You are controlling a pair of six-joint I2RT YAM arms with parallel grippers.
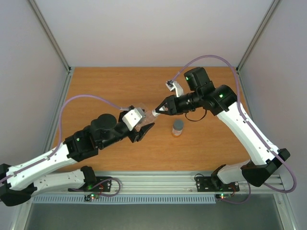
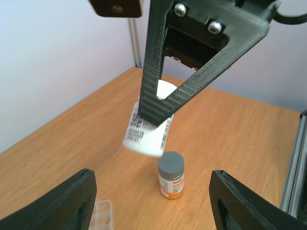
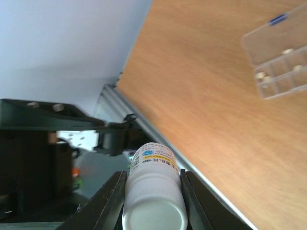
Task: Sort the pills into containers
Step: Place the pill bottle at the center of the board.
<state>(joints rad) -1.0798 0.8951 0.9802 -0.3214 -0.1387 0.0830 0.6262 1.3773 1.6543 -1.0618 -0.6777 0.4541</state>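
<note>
My right gripper (image 1: 157, 110) is clamped across the body of a white bottle (image 2: 146, 132), tipped in the air just left of the grey-capped bottle (image 2: 171, 175). My left gripper (image 1: 144, 131) hangs with fingers spread, holding nothing. The pill box (image 3: 268, 38) lies left of that capped bottle, with a few pale pills (image 3: 288, 51) in its cells. Pills this tiny are light and likely to roll, so I judge pouring safer than pinching.

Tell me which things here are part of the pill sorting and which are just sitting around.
In the job: white bottle gripped by the right end effector; clear pill box; pills in its cells.
Sitting around: grey-capped bottle, upright, untouched, possibly next; purple cable.
</note>
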